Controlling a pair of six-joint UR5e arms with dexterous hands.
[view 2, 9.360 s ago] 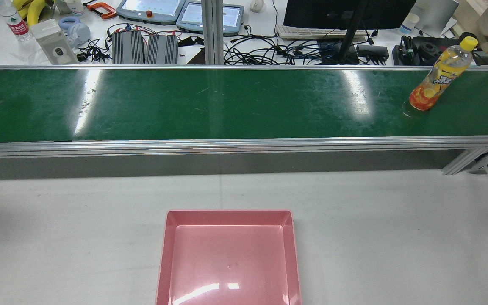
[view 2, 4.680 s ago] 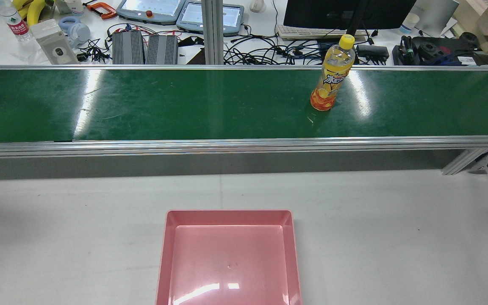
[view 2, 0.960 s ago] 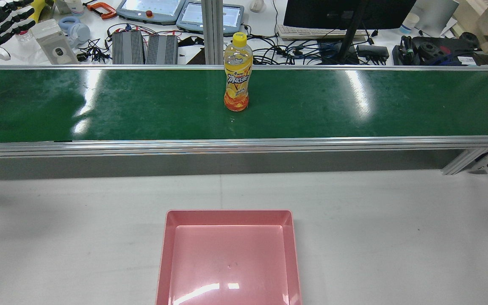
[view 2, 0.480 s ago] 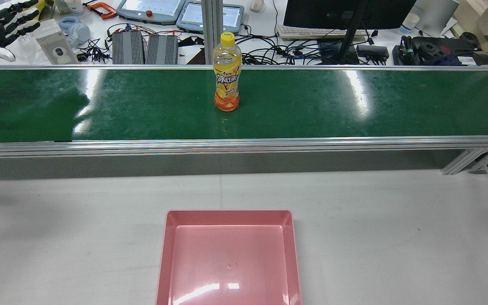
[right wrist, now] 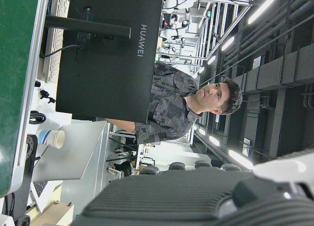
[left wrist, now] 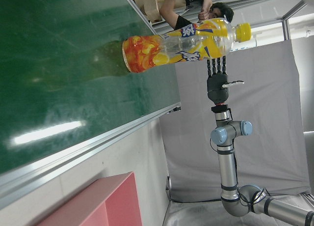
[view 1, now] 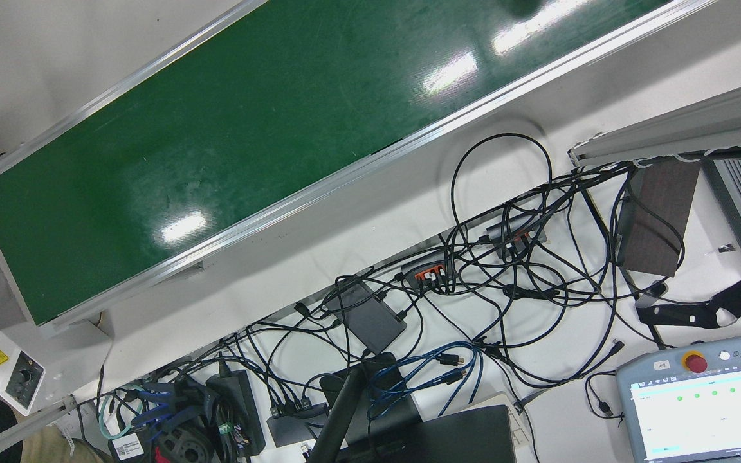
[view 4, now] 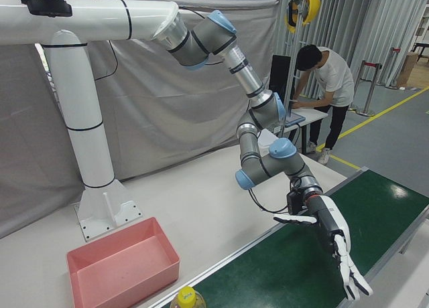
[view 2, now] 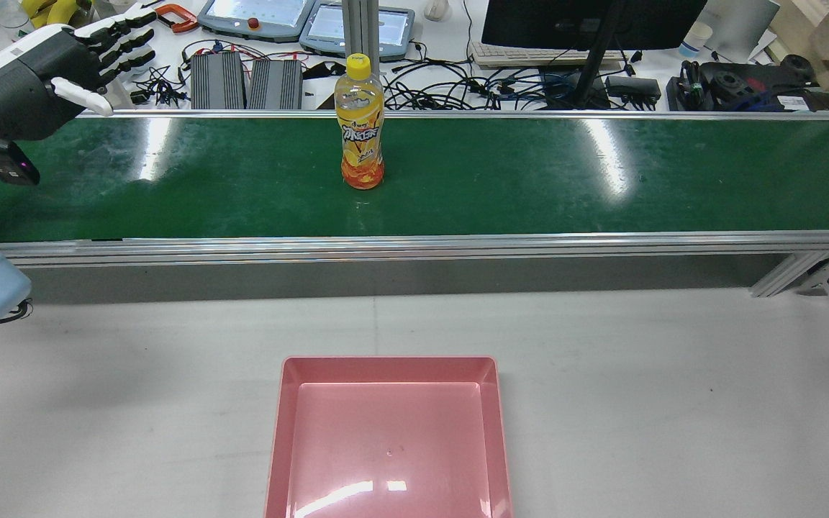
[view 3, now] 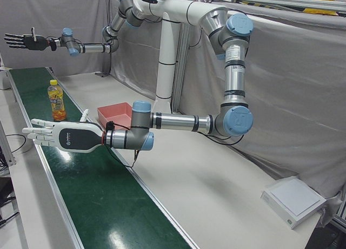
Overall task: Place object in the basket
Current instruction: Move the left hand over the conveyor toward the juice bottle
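On the long green conveyor belt (view 2: 529, 180) beyond the empty pink basket (view 2: 388, 439), my left hand (view 2: 62, 68) hovers with fingers spread wide, well apart from the upright orange drink bottle (view 2: 360, 126); my right hand (view 3: 24, 41) is equally splayed.

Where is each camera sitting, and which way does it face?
Front view: overhead, down on conveyor belt and cables; no robot.
Rear view: high behind, forward over pink basket and bottle; left hand.
Left-front view: belt's end, along it; left hand near, right hand far.
Right-front view: across belt toward pedestal; left hand.
Left hand view: sideways, along belt at bottle; far right hand.
Right hand view: sideways, at monitor, person; own hand's edge.
Shared: rear and left hand views show bottle upright on belt.
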